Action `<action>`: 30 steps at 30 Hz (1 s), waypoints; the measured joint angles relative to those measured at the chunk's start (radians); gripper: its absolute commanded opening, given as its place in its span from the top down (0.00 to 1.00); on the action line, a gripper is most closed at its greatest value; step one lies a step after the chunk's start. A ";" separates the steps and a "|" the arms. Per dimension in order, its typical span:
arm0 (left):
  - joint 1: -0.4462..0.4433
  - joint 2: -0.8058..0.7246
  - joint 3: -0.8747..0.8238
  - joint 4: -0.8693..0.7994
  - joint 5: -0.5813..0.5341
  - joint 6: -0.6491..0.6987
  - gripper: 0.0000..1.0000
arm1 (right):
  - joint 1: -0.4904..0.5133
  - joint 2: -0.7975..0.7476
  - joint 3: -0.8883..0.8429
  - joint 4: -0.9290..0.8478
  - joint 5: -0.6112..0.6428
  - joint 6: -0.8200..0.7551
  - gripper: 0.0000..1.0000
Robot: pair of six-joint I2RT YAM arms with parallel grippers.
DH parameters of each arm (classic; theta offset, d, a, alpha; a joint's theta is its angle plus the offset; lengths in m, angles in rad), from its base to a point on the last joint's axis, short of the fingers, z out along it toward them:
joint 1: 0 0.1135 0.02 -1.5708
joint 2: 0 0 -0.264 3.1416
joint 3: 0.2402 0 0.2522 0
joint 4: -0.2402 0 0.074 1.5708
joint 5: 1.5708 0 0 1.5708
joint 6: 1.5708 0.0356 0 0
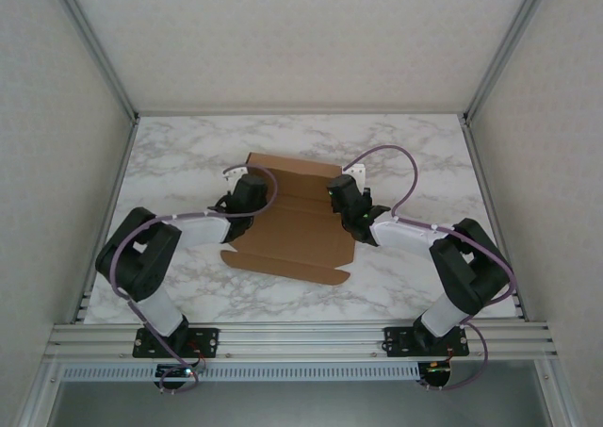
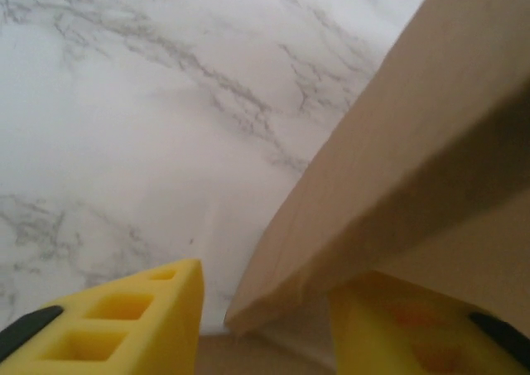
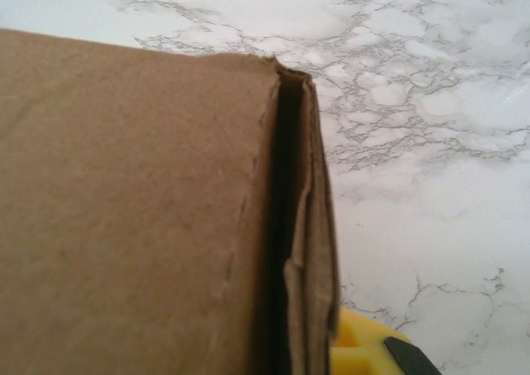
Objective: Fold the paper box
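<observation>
Your paper box [image 1: 297,229] lay half formed in the middle of the marble surface [image 1: 424,154], between the two arms, with its front flap [image 1: 287,262] flat toward the bases.

Your left fingers [image 2: 124,329] stood apart, and a raised cardboard edge hung between them without being pinched. Your right fingers [image 3: 356,346] were closed. One yellow pad sat tight against the outside of a doubled-over side wall and the other was hidden behind the board, so I judged them clamped on that wall.

The risk sat on the left. With nothing gripping that side, the lifted panel could have sprung back down along its crease. If you had closed there without centring the edge, the inner finger could have crushed or bent the corner instead of gripping it. On the right, a hard pull could have torn the ragged top of the doubled wall or dragged the whole blank across the smooth marble, since only one clamp anchored it.

The top view gave you the overall layout: both arms at the box's far corners, and which panels were flat. It could not show you finger spacing. The left wrist view showed the open gap and the loose edge. The right wrist view showed the two cardboard layers with a dark slit between them, not yet pressed flush.
</observation>
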 measured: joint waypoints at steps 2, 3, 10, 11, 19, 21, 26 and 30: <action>0.000 -0.037 -0.024 -0.015 0.023 -0.009 0.43 | 0.000 0.000 0.000 -0.002 0.005 0.004 1.00; 0.000 -0.055 -0.034 -0.020 0.035 -0.011 0.40 | 0.000 0.000 0.000 -0.003 0.007 0.004 1.00; 0.000 -0.238 -0.101 -0.050 0.109 -0.029 0.23 | 0.001 0.000 0.000 -0.007 0.016 0.007 1.00; 0.000 -0.271 -0.108 -0.056 0.118 -0.031 0.23 | 0.001 0.000 0.000 -0.008 0.016 0.008 1.00; 0.000 -0.614 -0.198 -0.157 0.138 -0.043 0.32 | 0.001 0.000 -0.001 -0.005 0.018 0.008 1.00; 0.000 -0.715 -0.211 -0.187 0.124 -0.042 0.33 | 0.001 0.000 -0.001 -0.005 0.018 0.008 1.00; 0.039 -0.770 -0.158 -0.204 0.132 -0.025 0.25 | 0.001 0.001 -0.001 -0.004 0.018 0.007 1.00; 0.108 -0.572 -0.030 -0.192 0.246 -0.018 0.24 | 0.001 0.001 -0.001 -0.005 0.017 0.007 1.00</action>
